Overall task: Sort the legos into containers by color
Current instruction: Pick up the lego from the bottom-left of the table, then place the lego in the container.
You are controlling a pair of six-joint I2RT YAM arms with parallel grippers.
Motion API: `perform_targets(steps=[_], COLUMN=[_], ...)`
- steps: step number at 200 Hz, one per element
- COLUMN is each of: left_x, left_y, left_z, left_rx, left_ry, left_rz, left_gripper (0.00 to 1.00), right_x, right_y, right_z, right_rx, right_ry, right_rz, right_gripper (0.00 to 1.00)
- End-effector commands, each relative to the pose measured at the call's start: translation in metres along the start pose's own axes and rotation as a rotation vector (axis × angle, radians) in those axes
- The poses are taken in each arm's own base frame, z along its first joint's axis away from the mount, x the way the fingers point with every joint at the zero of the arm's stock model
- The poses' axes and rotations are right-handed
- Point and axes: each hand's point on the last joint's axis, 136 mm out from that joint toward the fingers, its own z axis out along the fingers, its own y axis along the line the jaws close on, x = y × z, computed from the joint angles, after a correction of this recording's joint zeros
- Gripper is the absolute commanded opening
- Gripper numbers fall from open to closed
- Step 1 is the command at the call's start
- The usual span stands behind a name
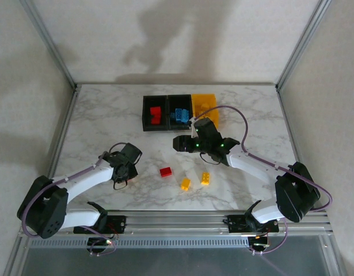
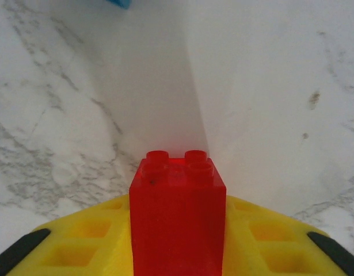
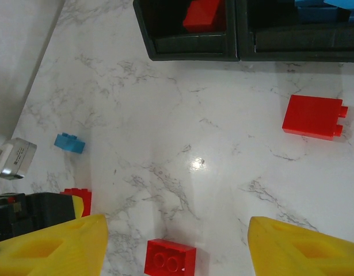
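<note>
Left wrist cam has a tall red brick (image 2: 177,201) pinched upright between the fingers of my left gripper (image 2: 177,259), and the grip looks square to me. Can't tell if it's off the table (image 2: 269,86) yet. A small blue brick (image 3: 69,142) sits a bit ahead of that gripper. My right gripper (image 3: 177,224) hangs with its fingers partly spread and nothing between them, just short of the bins. From up top, the left black bin (image 1: 145,115) has a couple of reds in it and the middle black bin (image 1: 179,96) has blues. The yellow bin (image 1: 206,103) is yellow on yellow, so I can't say what's inside. Loose stuff: a flat red (image 3: 170,257) just under the right gripper, a bigger red (image 3: 312,118) ahead of its right finger, close to the bins, and two yellows (image 1: 185,184) (image 1: 205,178) back behind it toward the arm bases. So I'd call the job partly done: some reds and blues are sorted, with three reds (counting the held one), that blue and both yellows left to go. The held red wants the left black bin, I reckon.
</note>
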Motion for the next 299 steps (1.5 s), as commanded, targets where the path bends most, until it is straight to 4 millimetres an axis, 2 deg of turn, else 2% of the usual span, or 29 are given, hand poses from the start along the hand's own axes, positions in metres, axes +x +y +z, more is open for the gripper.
perform_targets(steps=[1,32,53,66,107,148,174,231,276,299], left_x=[-0.005,-0.021,-0.042,-0.058,-0.116,-0.158,-0.178,-0.22,-0.246,-0.248], left_y=[-0.007,-0.019,-0.033,-0.048,-0.115,-0.166,-0.188,-0.211,-0.23,-0.235], left_z=[-0.002,-0.017,-0.03,-0.038,-0.06,-0.052,-0.037,0.001,0.003,0.007], left_rx=[0.004,0.026,0.043,0.065,0.129,0.137,0.138,0.131,0.146,0.151], left_ry=[-0.023,-0.065,-0.123,-0.162,-0.256,-0.28,-0.281,-0.261,-0.286,-0.276], left_rz=[0.016,0.033,0.033,0.032,0.083,0.13,0.137,0.112,0.121,0.127], left_gripper=[0.31,0.27,0.28,0.28,0.28,0.28,0.28,0.28,0.29,0.3], right_x=[0.009,0.008,0.007,0.009,0.011,0.016,0.016,0.007,0.007,0.005], right_y=[0.003,0.004,0.003,0.0,-0.001,-0.009,-0.011,-0.01,-0.011,-0.011], right_z=[0.003,0.001,-0.001,-0.001,-0.008,-0.017,-0.02,-0.026,-0.023,-0.022], right_rx=[-0.018,-0.015,-0.009,0.001,0.001,0.03,0.04,0.071,0.084,0.087], right_ry=[0.016,0.008,0.004,0.006,-0.011,-0.022,-0.022,-0.034,-0.019,-0.018], right_rz=[0.001,0.001,-0.004,-0.002,0.011,0.023,0.025,0.008,0.011,0.008], right_gripper=[0.65,0.65,0.65,0.65,0.65,0.65,0.65,0.65,0.65,0.65])
